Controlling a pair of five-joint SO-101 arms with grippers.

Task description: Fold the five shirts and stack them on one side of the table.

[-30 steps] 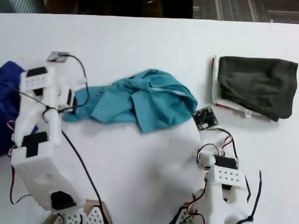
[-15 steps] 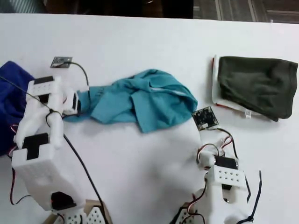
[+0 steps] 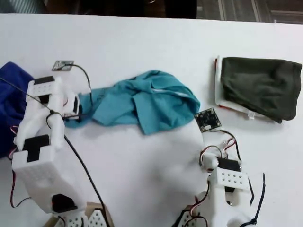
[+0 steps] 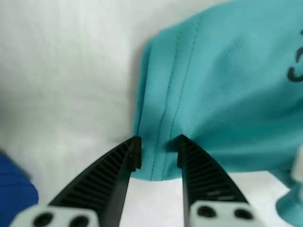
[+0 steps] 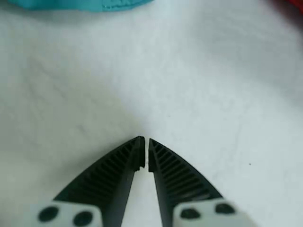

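A crumpled teal shirt [image 3: 142, 101] lies at the table's middle. My left gripper [image 4: 158, 146] is at its left end, open over a folded hem of the teal shirt [image 4: 208, 85]; in the high view the left gripper [image 3: 78, 108] sits at that same end. A blue shirt [image 3: 12, 97] is bunched at the left edge, partly behind the left arm. A folded dark green shirt [image 3: 262, 90] tops a stack at the right. My right gripper [image 5: 146, 153] is shut over bare table, with the teal shirt's edge [image 5: 80, 4] just beyond it.
White and red cloth [image 3: 218, 97] shows under the green shirt's left side. The right arm's body [image 3: 228, 177] and its cables occupy the front right. The white table [image 3: 142, 42] is bare along the back and in the front middle.
The left arm has moved only slightly, staying at the teal shirt's left end. The shirt's end has barely shifted. The right arm has stayed still.
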